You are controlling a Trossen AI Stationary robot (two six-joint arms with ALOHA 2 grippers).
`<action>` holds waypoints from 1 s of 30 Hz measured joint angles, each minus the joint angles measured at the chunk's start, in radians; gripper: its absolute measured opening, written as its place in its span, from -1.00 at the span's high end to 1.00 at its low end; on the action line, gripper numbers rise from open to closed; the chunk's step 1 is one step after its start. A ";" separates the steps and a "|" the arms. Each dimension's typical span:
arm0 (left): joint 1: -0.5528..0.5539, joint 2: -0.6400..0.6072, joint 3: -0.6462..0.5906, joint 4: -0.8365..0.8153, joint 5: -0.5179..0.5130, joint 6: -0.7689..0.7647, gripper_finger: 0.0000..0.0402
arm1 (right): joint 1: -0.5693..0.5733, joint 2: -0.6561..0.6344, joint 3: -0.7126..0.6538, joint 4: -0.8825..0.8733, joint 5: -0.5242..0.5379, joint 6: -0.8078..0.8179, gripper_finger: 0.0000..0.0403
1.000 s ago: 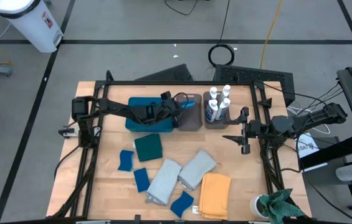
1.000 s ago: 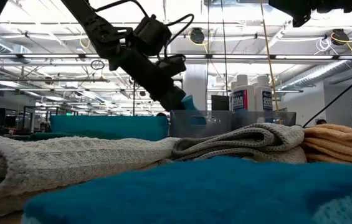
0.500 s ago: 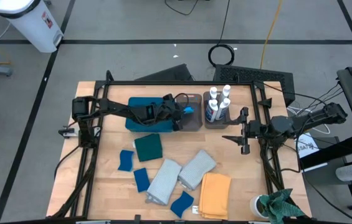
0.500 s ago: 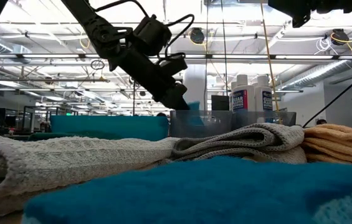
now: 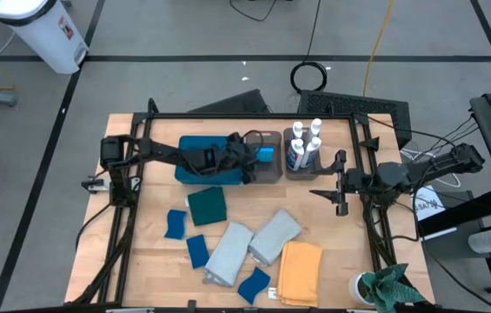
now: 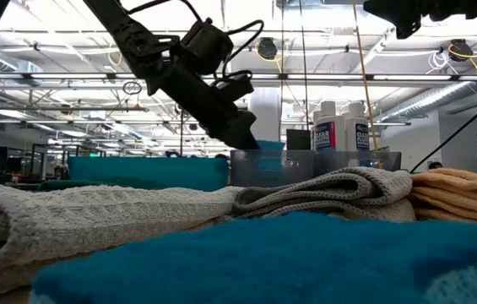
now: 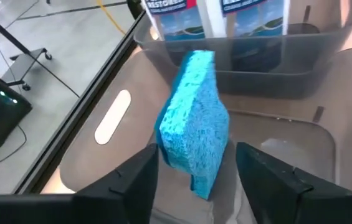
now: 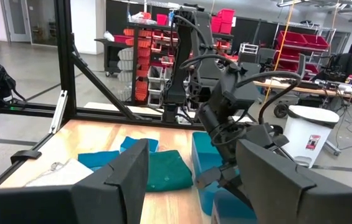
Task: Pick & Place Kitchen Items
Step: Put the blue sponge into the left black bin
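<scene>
My left gripper (image 5: 252,158) reaches from the table's left over the left grey bin (image 5: 268,170) and is open. A blue sponge (image 7: 193,134) stands on edge between its fingers, its lower end down in the bin. The right bin (image 5: 304,165) holds several white bottles (image 5: 306,143). Nearer on the table lie a dark teal cloth (image 5: 207,206), two pale grey cloths (image 5: 229,252), a mustard cloth (image 5: 300,271) and three blue sponges (image 5: 197,250). My right gripper (image 5: 337,181) waits open at the table's right. My left gripper's fingers stand on either side of the sponge's broad faces (image 7: 182,155). A gap shows beside one finger (image 7: 260,177). Whether the other finger (image 7: 139,177) still touches the sponge, I cannot tell.
A deep teal bin stands left of the grey bins, under my left arm. A green plant (image 5: 390,287) sits in a white pot at the near right corner. The black frame's uprights stand at the table's corners.
My left gripper has opened while staying over the left bin, and its wrist has rolled a little. The blue sponge, which stuck up above the bin's rim, has sunk lower into the bin.
</scene>
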 joint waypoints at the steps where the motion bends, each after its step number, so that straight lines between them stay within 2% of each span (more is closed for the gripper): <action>1: -0.004 0.000 0.000 0.001 -0.006 0.002 -0.13 | 0.000 0.000 0.000 -0.001 0.000 0.000 -0.05; 6: -0.026 -0.012 0.000 0.017 -0.058 0.008 -0.24 | 0.000 0.000 0.000 -0.002 0.000 0.000 -0.05; 13: -0.083 -0.083 0.001 0.006 -0.057 0.009 -0.29 | 0.000 0.000 0.000 -0.005 0.000 0.000 -0.05; 16: -0.113 -0.136 0.001 -0.031 -0.044 0.009 -0.28 | 0.000 0.000 0.000 -0.008 0.000 0.000 -0.05; 20: -0.153 -0.215 0.001 -0.098 0.027 0.006 -0.29 | 0.000 0.000 0.000 -0.009 0.000 0.000 -0.05; 25: -0.207 -0.306 0.001 -0.160 0.035 0.001 -0.29 | 0.000 0.000 0.000 -0.008 0.000 0.001 -0.05; 30: -0.265 -0.392 0.001 -0.304 0.039 -0.041 -0.30 | 0.000 0.000 0.000 -0.009 0.000 0.001 -0.05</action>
